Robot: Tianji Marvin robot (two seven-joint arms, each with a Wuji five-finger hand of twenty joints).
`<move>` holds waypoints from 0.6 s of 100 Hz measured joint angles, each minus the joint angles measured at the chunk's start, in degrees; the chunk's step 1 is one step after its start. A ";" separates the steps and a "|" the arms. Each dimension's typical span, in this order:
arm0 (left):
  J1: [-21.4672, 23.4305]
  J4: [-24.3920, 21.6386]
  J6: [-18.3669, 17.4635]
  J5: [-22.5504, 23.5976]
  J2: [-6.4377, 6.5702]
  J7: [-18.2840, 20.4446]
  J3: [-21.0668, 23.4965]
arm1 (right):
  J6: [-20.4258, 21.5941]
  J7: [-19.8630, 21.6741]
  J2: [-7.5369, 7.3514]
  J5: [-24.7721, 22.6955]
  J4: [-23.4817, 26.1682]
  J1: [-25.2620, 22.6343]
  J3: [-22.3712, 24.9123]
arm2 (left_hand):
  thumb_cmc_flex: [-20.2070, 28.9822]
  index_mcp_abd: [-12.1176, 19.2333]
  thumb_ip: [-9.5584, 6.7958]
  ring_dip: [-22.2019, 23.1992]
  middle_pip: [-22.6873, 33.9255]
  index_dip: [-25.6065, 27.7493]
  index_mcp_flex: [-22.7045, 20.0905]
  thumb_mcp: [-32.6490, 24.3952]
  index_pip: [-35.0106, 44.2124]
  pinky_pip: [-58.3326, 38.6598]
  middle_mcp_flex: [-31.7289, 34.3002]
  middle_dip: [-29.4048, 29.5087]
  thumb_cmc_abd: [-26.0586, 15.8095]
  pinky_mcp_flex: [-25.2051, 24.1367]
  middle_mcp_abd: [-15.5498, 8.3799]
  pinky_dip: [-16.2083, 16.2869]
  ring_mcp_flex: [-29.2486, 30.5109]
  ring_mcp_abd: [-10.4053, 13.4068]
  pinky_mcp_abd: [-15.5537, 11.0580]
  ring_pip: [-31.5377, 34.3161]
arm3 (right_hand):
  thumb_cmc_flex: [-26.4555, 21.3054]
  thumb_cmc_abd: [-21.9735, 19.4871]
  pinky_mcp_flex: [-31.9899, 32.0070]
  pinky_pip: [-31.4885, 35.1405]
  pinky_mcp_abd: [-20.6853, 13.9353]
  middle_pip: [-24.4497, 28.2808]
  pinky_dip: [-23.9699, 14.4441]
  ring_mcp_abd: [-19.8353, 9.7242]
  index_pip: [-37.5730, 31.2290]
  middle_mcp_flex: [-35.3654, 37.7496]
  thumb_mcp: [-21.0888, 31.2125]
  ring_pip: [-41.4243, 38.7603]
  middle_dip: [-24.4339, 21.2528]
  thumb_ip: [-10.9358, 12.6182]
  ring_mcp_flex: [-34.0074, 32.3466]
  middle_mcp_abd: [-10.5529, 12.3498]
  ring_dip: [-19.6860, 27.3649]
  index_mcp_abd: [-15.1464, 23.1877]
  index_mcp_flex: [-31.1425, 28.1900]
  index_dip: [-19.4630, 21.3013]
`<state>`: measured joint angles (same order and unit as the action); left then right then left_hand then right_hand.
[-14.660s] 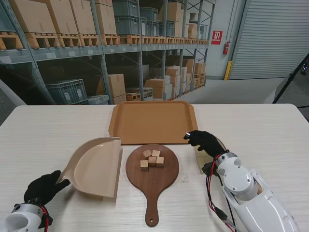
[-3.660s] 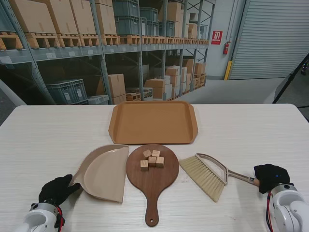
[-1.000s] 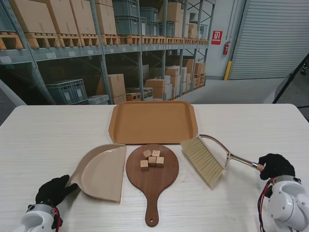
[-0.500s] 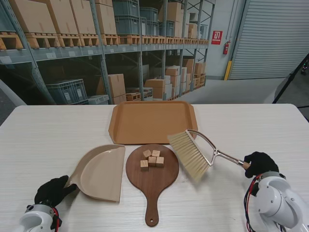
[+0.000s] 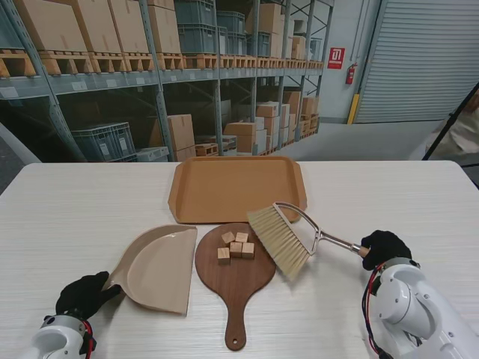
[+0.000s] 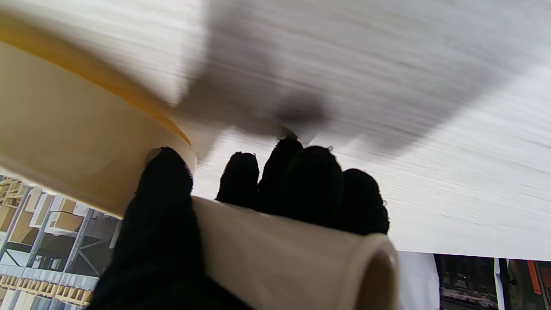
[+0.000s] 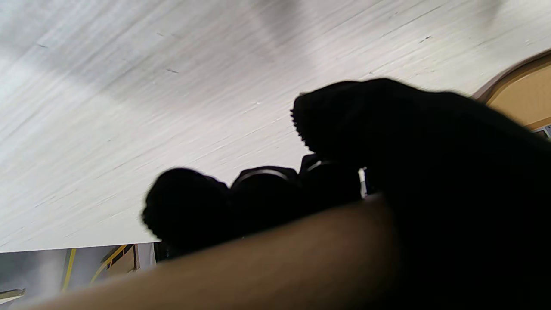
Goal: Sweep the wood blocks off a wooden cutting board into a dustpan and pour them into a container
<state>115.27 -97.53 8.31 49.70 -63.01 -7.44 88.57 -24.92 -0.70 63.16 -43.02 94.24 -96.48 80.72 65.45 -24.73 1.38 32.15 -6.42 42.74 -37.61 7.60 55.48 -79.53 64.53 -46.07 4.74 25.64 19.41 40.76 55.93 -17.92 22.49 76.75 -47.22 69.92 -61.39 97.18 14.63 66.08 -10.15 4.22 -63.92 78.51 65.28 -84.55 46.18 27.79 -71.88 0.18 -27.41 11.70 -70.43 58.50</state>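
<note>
The black-gloved right hand is gripping the wooden handle of the pale-bristled hand brush, fingers wrapped fully around it. The brush head is hanging over the right edge of the round dark wooden cutting board, just beside the five small light wood blocks clustered on it. The black-gloved left hand is clasping the handle of the beige plastic dustpan, which is lying just left of the board. The orange rectangular tray is sitting beyond the board.
</note>
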 measured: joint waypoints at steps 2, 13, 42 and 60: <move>-0.02 -0.01 -0.03 0.02 0.02 0.04 -0.04 | -0.17 0.00 -0.04 -0.02 -0.24 0.27 -0.32 | 0.00 0.00 0.00 0.00 0.00 0.00 0.00 0.00 0.00 0.00 0.00 0.00 0.00 0.00 0.00 0.00 0.00 0.00 0.00 0.00 | 0.00 -0.01 0.00 0.00 0.00 0.00 0.01 0.00 0.00 0.00 0.00 0.00 0.00 0.00 0.00 0.00 0.01 0.00 0.00 0.00; -0.11 -0.02 -0.23 0.26 0.06 0.19 -0.16 | -0.75 0.04 -0.14 -0.19 -1.49 1.71 -1.92 | -0.01 0.00 0.00 -0.01 0.01 0.00 -0.02 -0.01 0.00 0.00 0.00 0.00 0.00 0.00 0.00 0.00 0.01 -0.01 0.00 -0.01 | -0.01 -0.07 0.00 0.00 0.00 0.00 0.01 0.01 0.00 0.00 -0.01 0.00 0.00 0.00 0.00 0.00 0.03 0.00 0.00 0.00; -0.18 -0.07 -0.55 0.70 0.19 0.44 -0.37 | -2.92 0.14 -0.14 2.11 -3.35 4.79 -6.16 | -0.08 0.02 0.00 -0.02 0.03 -0.59 -0.20 -0.01 -0.10 0.00 0.01 0.00 0.00 0.00 0.01 0.00 0.01 -0.01 0.00 -0.04 | -0.01 -0.18 -0.01 0.00 0.02 0.01 0.04 0.01 0.00 0.00 -0.04 0.00 0.01 0.00 0.00 -0.01 0.06 0.00 0.00 0.00; -0.17 -0.17 -0.57 1.13 0.26 0.54 -0.57 | -3.88 0.28 -0.03 3.72 -4.37 6.54 -8.65 | -0.21 0.03 0.00 -0.02 -0.05 -1.53 -0.65 -0.01 -0.98 0.00 0.04 0.66 0.02 0.00 0.05 -0.01 0.04 -0.01 0.03 -1.28 | -0.02 -0.42 -0.01 0.00 0.03 0.01 0.10 0.01 0.05 0.00 -0.13 0.00 0.02 0.00 0.00 -0.02 0.09 0.00 0.00 0.01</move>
<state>115.10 -97.71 7.74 50.83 -62.75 -6.89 88.01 -28.80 -0.42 63.13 -39.30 89.87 -89.95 72.06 65.24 -24.70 1.38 32.13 -6.47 41.22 -38.25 7.59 54.51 -79.53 64.56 -45.42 4.76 25.65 19.46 40.75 55.98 -17.92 22.52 75.47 -47.24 69.50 -61.40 97.18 14.65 66.08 -10.05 4.23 -63.87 78.51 65.15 -84.55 46.21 27.79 -71.88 0.16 -27.33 11.70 -70.43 58.51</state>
